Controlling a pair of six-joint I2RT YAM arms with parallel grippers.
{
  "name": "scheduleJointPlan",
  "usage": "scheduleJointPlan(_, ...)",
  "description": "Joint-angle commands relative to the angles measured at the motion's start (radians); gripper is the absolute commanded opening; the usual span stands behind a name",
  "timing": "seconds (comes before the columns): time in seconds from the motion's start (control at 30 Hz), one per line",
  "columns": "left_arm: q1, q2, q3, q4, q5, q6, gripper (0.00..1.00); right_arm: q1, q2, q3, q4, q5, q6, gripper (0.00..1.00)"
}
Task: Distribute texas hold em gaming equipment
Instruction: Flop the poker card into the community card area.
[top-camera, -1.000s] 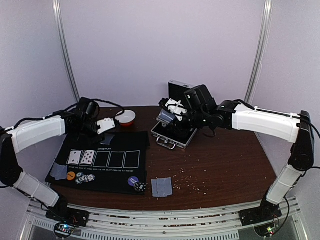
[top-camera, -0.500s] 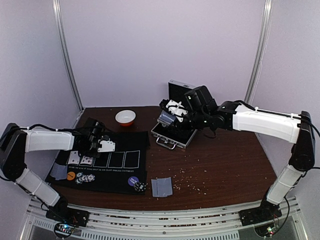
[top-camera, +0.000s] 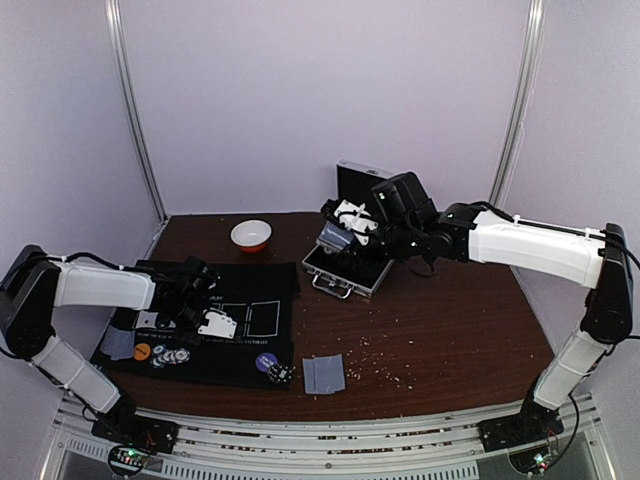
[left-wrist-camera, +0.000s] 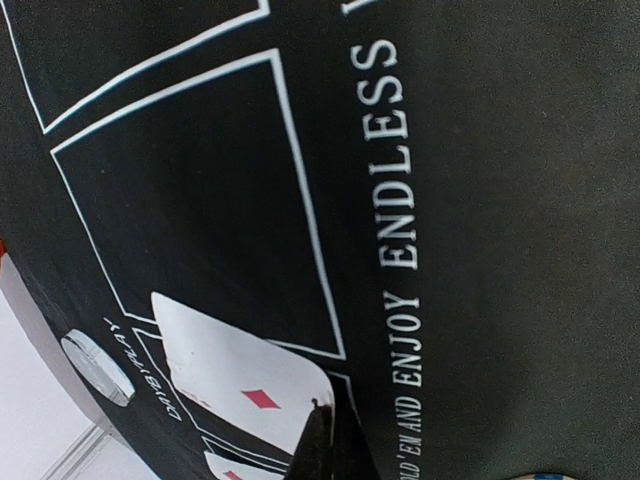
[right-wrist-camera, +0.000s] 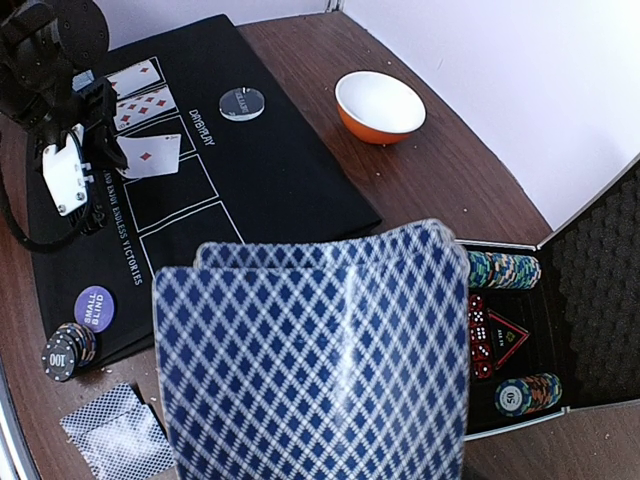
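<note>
Showing mat (left-wrist-camera: 480, 150) lettered ENJOY ENDLESS, SMALL BLIND disc (right-wrist-camera: 92, 305)

the left arm (top-camera: 100, 287) lies low, stretched in from the left across the black mat (top-camera: 265, 285). its wrist dips so the left gripper (top-camera: 217, 324) sits just over the mat's middle, fingers pinched tight on a face-up card (right-wrist-camera: 150, 154). the right arm (top-camera: 530, 245) reaches in high, well off the mat's far right corner. the right gripper (top-camera: 338, 232) is clamped on a fan of blue-backed cards (right-wrist-camera: 310, 350).
</note>
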Motion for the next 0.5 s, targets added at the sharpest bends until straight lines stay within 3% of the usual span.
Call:
scheduleJointPlan(0.0, -0.001, 0.031, 0.0, -0.013, -0.024, -0.031, 0.0, -0.001, -0.039, -0.007, 0.014, -0.005, 0.005, 0.43)
scheduleJointPlan(0.47, 0.026, 0.103, 0.058, 0.002, -0.044, -0.093, 0.0, 0.0, -0.048, -0.016, 0.01, -0.001, 0.007, 0.43)
